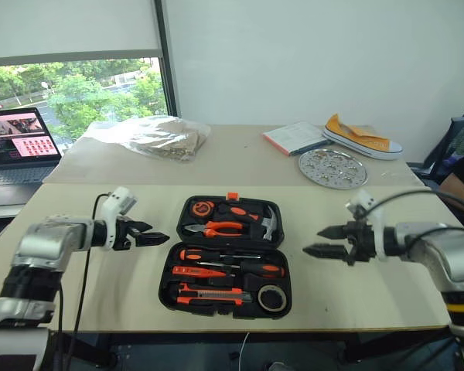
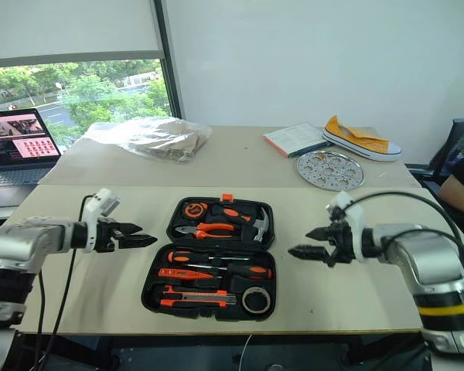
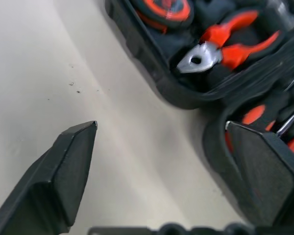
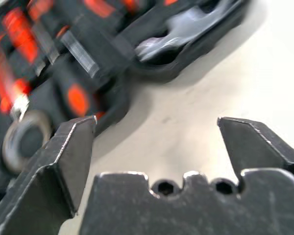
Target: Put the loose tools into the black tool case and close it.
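Between both pincers, open tool case (image 1: 226, 256)

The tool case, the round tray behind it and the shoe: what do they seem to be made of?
Tool case: likely moulded plastic, matte black, with rounded corners and shaped slots.
Round tray: probably metal, grey and slightly shiny, with a perforated pattern.
Shoe: apparently yellow canvas on a white rubber-like sole; the fabric is a guess at this distance.

Beige table (image 1: 100, 290): open black tool case (image 1: 226, 255) centre; an open pincer on each side.
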Motion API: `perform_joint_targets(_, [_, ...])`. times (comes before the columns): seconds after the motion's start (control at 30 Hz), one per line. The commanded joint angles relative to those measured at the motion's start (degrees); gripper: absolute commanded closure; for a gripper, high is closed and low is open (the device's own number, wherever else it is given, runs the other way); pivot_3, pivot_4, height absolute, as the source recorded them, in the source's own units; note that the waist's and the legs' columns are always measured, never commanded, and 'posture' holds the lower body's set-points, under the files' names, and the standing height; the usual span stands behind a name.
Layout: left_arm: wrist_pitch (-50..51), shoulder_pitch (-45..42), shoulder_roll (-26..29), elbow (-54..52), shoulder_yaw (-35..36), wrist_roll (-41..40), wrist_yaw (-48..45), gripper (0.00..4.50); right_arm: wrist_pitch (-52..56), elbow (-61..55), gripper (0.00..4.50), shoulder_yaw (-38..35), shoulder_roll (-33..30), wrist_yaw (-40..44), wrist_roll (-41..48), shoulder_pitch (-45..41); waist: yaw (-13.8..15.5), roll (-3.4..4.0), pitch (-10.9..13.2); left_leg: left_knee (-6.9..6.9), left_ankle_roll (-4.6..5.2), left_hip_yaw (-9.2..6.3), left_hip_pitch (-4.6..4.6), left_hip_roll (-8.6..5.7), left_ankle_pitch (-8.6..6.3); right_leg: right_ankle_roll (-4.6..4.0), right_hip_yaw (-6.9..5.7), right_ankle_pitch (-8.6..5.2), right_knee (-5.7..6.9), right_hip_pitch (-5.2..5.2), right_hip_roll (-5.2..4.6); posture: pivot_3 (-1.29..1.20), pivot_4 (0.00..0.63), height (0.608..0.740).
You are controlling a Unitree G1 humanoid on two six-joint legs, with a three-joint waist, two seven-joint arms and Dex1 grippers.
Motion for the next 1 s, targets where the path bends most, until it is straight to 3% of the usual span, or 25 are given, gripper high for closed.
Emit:
perform_joint_targets(0.03, [0.3, -5.5, -2.0, 5.1, -1.0, 3.0, 3.6, 0.00, 4.5, 4.5, 0.04, 1.7, 3.6, -7.0, -1.9, -5.5, 0.1, 0.00, 0.0, 0.01, -0.01, -0.01, -0.02, 0.00, 0.00, 0.00, -0.02, 0.00, 0.01, -0.02, 0.00, 0.00, 0.150, 0.740])
perform_joint_targets(0.37, [1.6, -8.1, -4.2, 5.8, -2.5, 4.7, 4.5, 0.00, 1.1, 16.5, 0.04, 9.9, 9.1, -12.3, -7.3, -12.6, -0.2, 0.02, 0.0, -0.04, 0.03, 0.08, -0.63, -0.21, -0.02, 0.14, -0.15, 0.09, 0.11, -0.91, -0.15, 0.00, 0.150, 0.740])
perform_joint_targets(0.57, [2.2, -8.0, -5.4, 6.0, -2.7, 5.1, 5.7, 0.00, -0.8, 21.2, 1.67, 11.9, 9.5, -12.1, -8.8, -14.4, -0.3, 0.02, 0.0, 0.21, 0.02, 0.09, -0.68, -0.20, -0.01, 0.16, -0.17, 0.10, 0.07, -0.78, -0.16, 0.00, 0.150, 0.740])
perform_joint_targets(0.6, [2.2, -7.7, -5.7, 6.0, -2.6, 5.1, 5.8, 0.53, -0.8, 22.2, 2.08, 11.4, 10.1, -12.6, -8.7, -14.7, -0.3, 0.02, 0.0, 0.27, 0.02, 0.09, -0.68, -0.20, -0.01, 0.19, -0.14, 0.14, 0.08, -0.76, -0.16, 0.00, 0.150, 0.740])
perform_joint_targets(0.83, [2.9, -7.0, -7.8, 6.5, 0.2, 4.0, 7.8, 2.94, -1.3, 27.4, 4.40, 10.9, 12.1, -12.8, -9.0, -16.7, -0.2, -0.05, -0.1, 0.48, 0.04, 0.11, -0.62, -0.19, 0.20, 0.04, 0.02, 0.48, 0.29, -0.67, -0.15, 0.00, 0.150, 0.740])
perform_joint_targets(0.97, [1.1, -7.2, -10.1, 7.2, 4.8, 1.8, 10.1, 4.35, -6.0, 28.4, 4.50, 8.8, 13.1, -12.2, -7.9, -17.6, -0.1, -0.06, -0.1, 0.48, 0.00, 0.07, -0.59, -0.18, 0.24, 0.00, 0.02, 0.51, 0.48, -0.71, -0.15, 0.00, 0.150, 0.740])
perform_joint_targets(1.0, [-1.0, -6.9, -11.2, 7.0, 6.9, 0.8, 11.0, 4.44, -8.1, 27.5, 4.50, 7.4, 13.5, -11.0, -6.7, -17.5, -0.2, -0.08, -0.1, 0.48, 0.00, 0.07, -0.60, -0.18, 0.24, 0.00, 0.03, 0.51, 0.49, -0.73, -0.15, 0.00, 0.150, 0.740])
